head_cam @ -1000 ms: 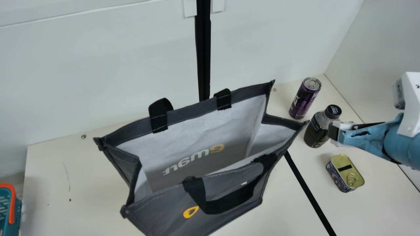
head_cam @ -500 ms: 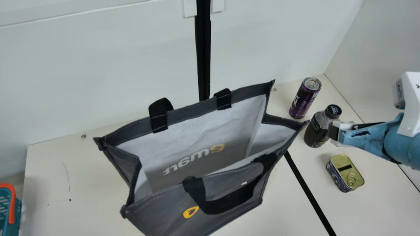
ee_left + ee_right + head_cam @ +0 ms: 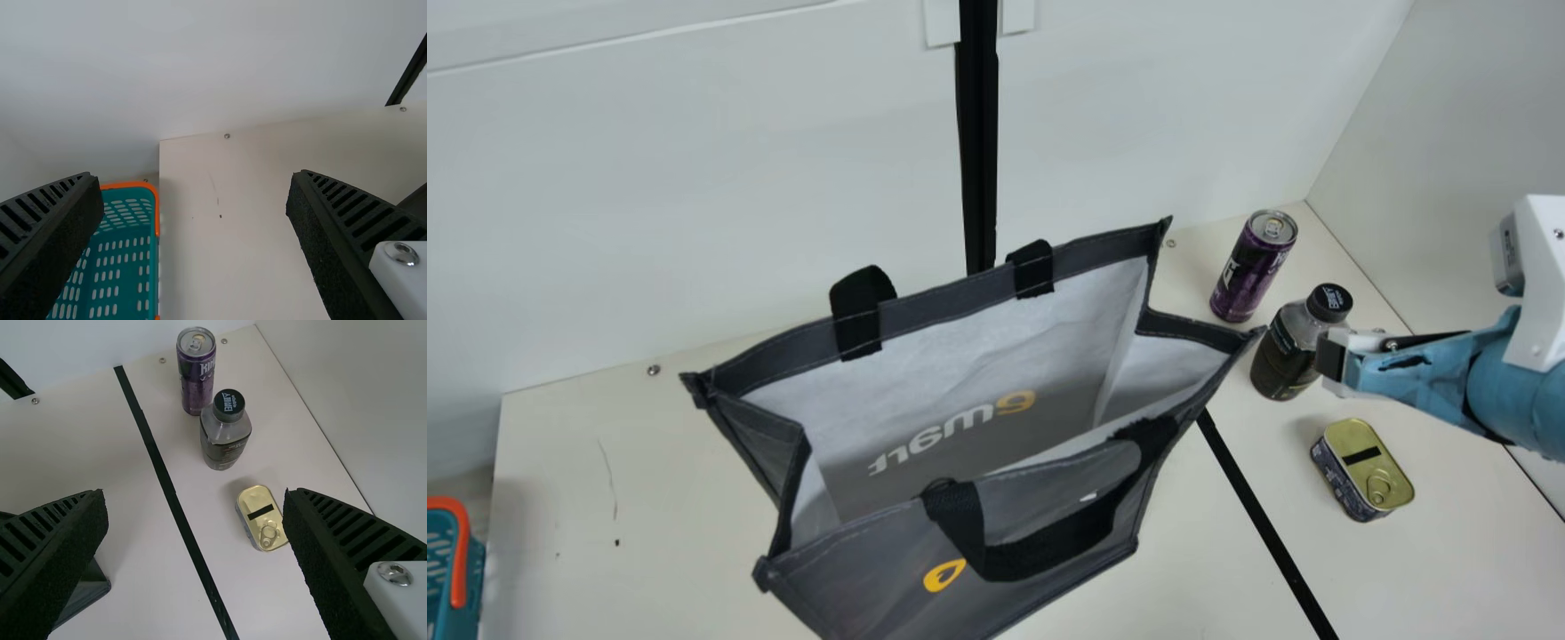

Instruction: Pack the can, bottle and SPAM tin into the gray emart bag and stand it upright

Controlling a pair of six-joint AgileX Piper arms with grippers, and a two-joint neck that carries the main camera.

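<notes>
In the main view my right gripper (image 3: 1334, 360) hangs at the right, over the dark bottle (image 3: 1286, 347) in that picture. Its two fingers stand wide apart in the right wrist view, the gripper (image 3: 197, 553) holding nothing. The purple can (image 3: 1253, 267) stands upright behind the bottle, and the SPAM tin (image 3: 1362, 469) lies in front of it, pull-tab up. At the centre the gray emart bag (image 3: 1067, 547) stands with its mouth wide, white lining showing and handles splayed. My left gripper (image 3: 193, 233) is open in the left wrist view, nothing between its fingers.
A teal basket (image 3: 445, 560) with an orange rim is at the far left. White walls (image 3: 720, 178) close off the back and right side of the table (image 3: 605, 498). A black strip (image 3: 1263, 524) runs along the table between the bag and the tin.
</notes>
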